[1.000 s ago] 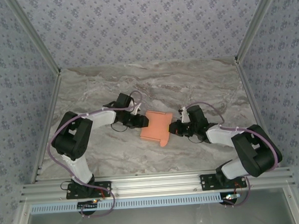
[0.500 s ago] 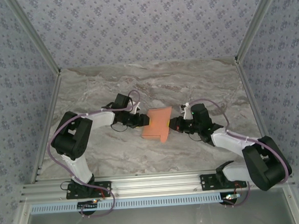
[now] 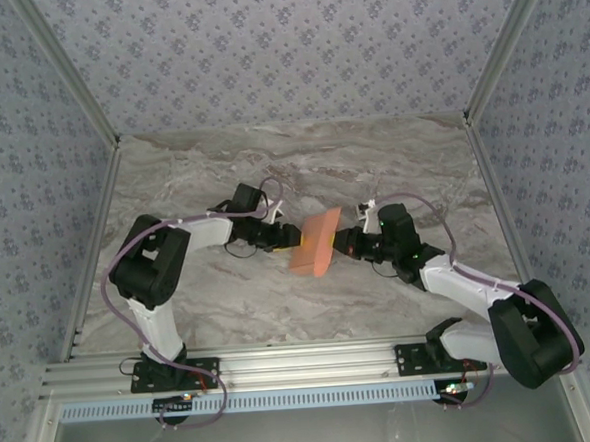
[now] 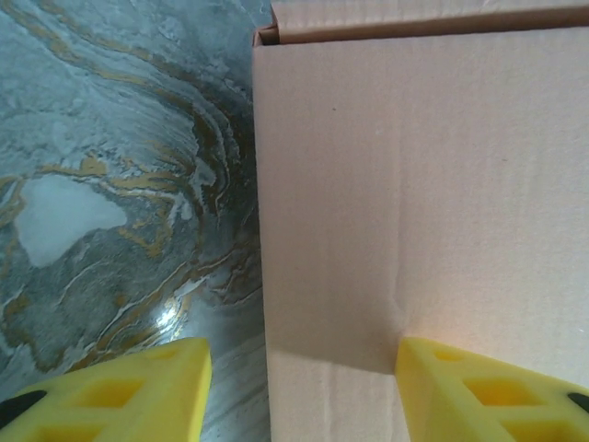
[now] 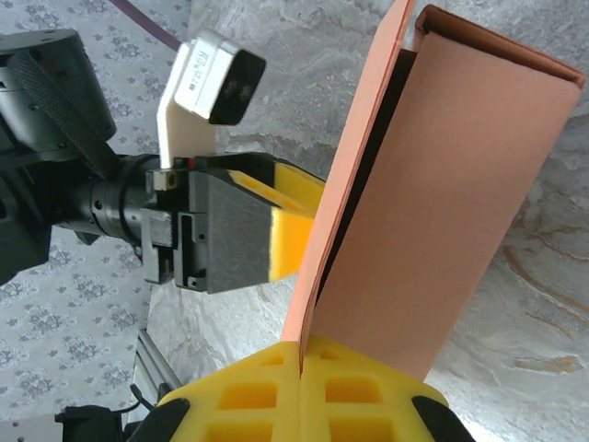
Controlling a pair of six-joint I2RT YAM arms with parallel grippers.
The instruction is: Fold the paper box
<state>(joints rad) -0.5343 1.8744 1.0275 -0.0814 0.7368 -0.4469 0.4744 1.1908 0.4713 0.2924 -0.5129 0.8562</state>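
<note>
The salmon-orange paper box (image 3: 316, 242) stands tilted up on edge at the table's middle. My right gripper (image 3: 345, 245) is shut on its right edge; in the right wrist view the two yellow fingers (image 5: 267, 405) meet on a thin flap of the box (image 5: 442, 212), whose layers gape apart above. My left gripper (image 3: 288, 236) is open against the box's left side. Seen from the left wrist, the box's face (image 4: 414, 184) fills the right half, its long edge running between the yellow fingertips (image 4: 147, 387). One fingertip is over the table, the other over the cardboard.
The grey marble table (image 3: 229, 295) is walled in by patterned panels (image 3: 33, 197) left, right and behind. An aluminium rail (image 3: 304, 361) with the arm bases runs along the near edge. The left arm's white camera housing (image 5: 212, 74) sits close behind the box.
The box has swung from lying nearly flat to standing on edge, lifted by the right gripper, which rose. The left jaws have spread wider.
</note>
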